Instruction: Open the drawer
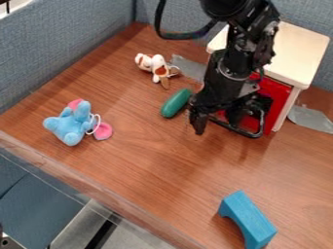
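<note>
The black gripper (pixel 216 122) hangs over the wooden table (pixel 143 160), its fingers spread, in front of the red drawer (pixel 278 95). The drawer's black wire handle (pixel 251 134) projects beside the gripper; whether they touch cannot be determined. The drawer is housed in a small cabinet (pixel 302 48) with a pale top, at the table's far side. Its contents are hidden, and the arm (pixel 237 63) covers much of its front, obscuring how far it stands out.

Near the gripper lies a green, rounded object (pixel 175 103); beyond it, a white-and-brown plush toy (pixel 156 65). A blue plush toy with pink ears (pixel 70 124) lies farther out, opposite a blue arched block (pixel 248 219). Gray tape (pixel 311 118) partly shows beside the cabinet. The arm's upper part is cut off.
</note>
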